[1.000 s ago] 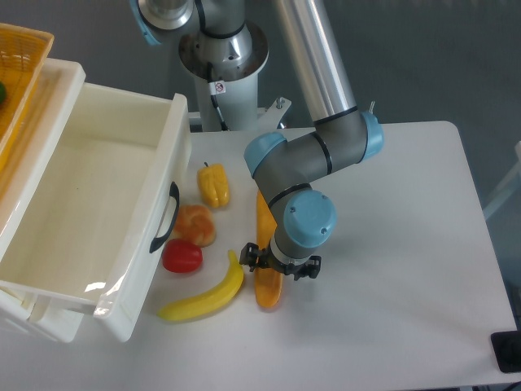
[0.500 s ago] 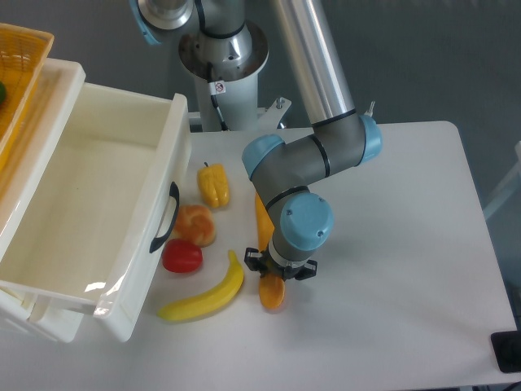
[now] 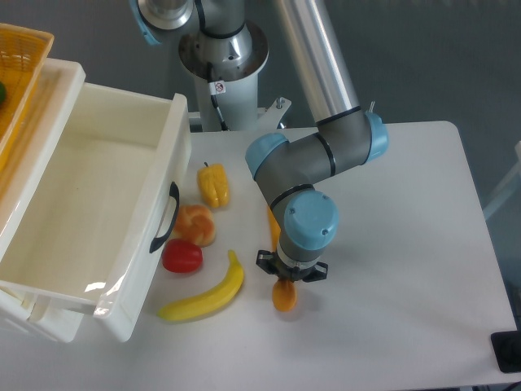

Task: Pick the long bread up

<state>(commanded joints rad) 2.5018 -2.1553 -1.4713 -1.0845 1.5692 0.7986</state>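
Claw (image 3: 290, 272) points down at the counter (image 3: 391, 261), pinched tight around the long bread (image 3: 282, 295). I see the loaf's rounded orange end poking out below the wrist and a sliver of it above; the arm hides the rest. Just to its left lies a banana (image 3: 207, 294), then a red tomato (image 3: 181, 256), a bun (image 3: 194, 223) and a yellow pepper (image 3: 213, 184), beside the open white drawer (image 3: 89, 204).

A white tabletop (image 3: 407, 244) with rounded corners fills most of the view under even, soft light, and a dark grey floor (image 3: 456, 57) shows beyond its far edge. At the left a white open drawer (image 3: 98, 204) with a black handle (image 3: 165, 218) juts over the tabletop, with an orange-yellow basket (image 3: 18, 65) behind it.
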